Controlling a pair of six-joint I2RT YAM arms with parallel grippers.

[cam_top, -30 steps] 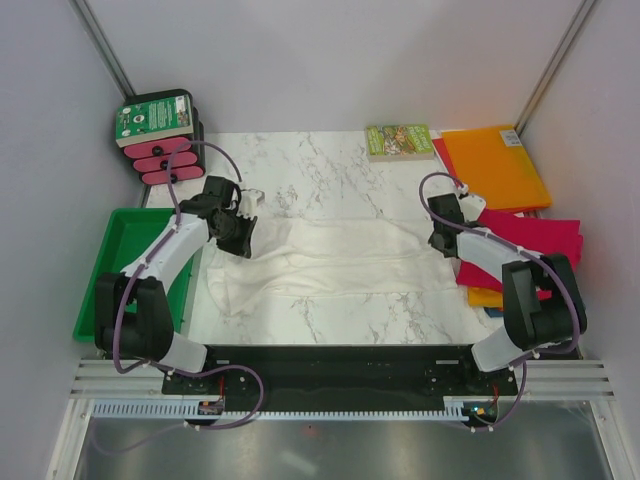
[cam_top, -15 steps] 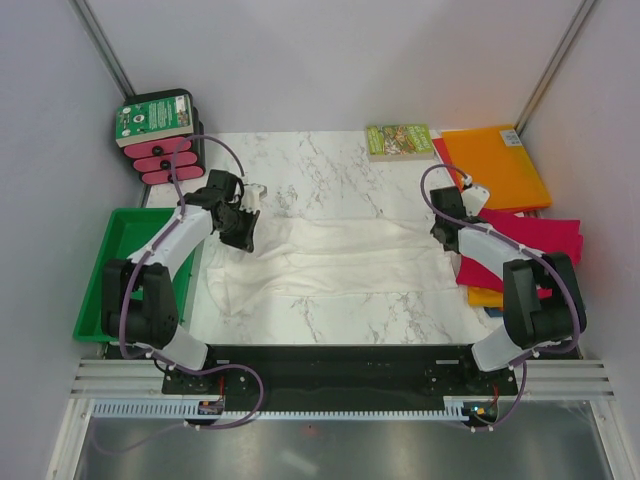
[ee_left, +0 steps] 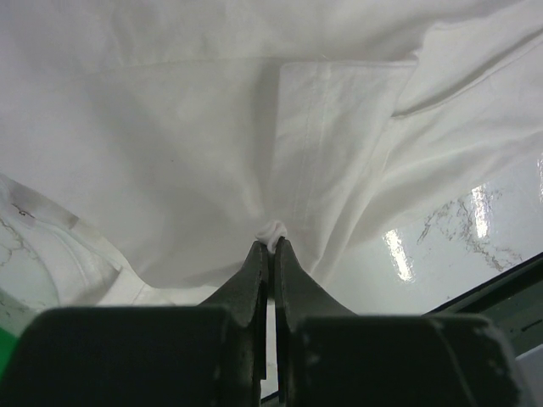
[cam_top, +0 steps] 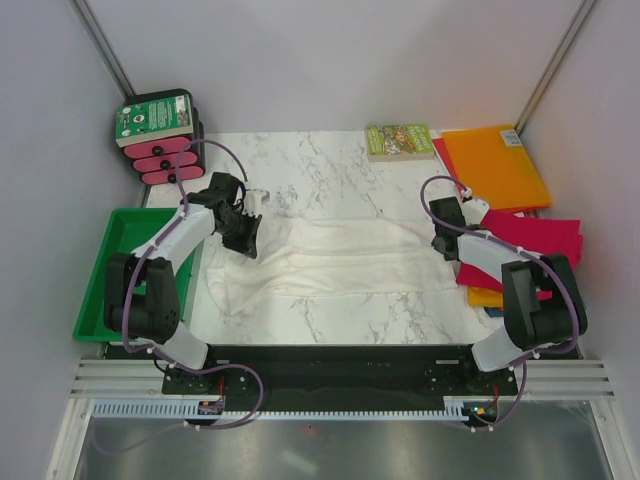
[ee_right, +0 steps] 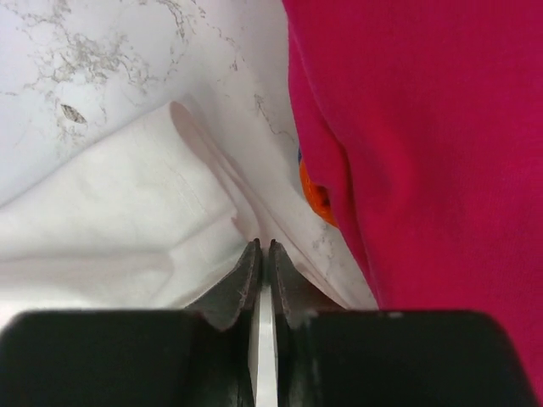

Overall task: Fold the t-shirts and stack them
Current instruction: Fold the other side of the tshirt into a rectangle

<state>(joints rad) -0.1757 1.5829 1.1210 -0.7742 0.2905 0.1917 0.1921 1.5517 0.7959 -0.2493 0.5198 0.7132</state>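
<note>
Left wrist | left gripper [ee_left: 270, 248] clamping white shirt [ee_left: 170, 144] | right gripper [ee_right: 261, 250] nearly closed, hold unclear | loose hold risking slip, skewing fold

White t-shirt [cam_top: 340, 258] was logged as thin matt cloth, wrinkled, with stitched hems. Magenta t-shirt [ee_right: 424, 127] was logged as denser matt cloth. Table top [cam_top: 330, 170] was noted as glossy, marble-patterned, with glare. Green tray [cam_top: 110, 270] was noted as smooth plastic.
</note>
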